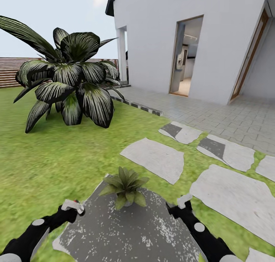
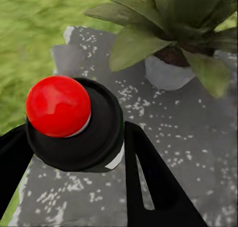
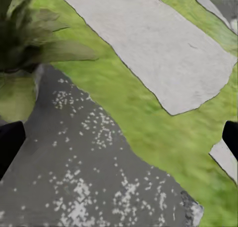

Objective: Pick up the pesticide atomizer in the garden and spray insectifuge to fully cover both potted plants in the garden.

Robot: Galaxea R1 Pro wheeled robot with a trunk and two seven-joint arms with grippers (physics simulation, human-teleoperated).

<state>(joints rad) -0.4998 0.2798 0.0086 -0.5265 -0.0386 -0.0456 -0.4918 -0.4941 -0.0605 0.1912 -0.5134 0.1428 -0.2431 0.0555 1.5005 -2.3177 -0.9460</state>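
Head view: our left gripper [image 1: 72, 207] has its jaws pinching the pesticide atomizer [image 1: 73, 205] (red bit up), with the potted plant [image 1: 126, 187] just ahead on the dark stepping stone [image 1: 126, 231]; our right gripper [image 1: 184, 205] hangs spread, holding nothing.

The yard in front of the white house

I see a green lawn [image 1: 57, 159] with grey stepping stones [image 1: 152, 159], a large shrub [image 1: 72, 82] with white-striped leaves, a brown slatted fence [image 1: 9, 71], grey paving [image 1: 236, 117] and an open doorway [image 1: 185, 56] under pale sky.
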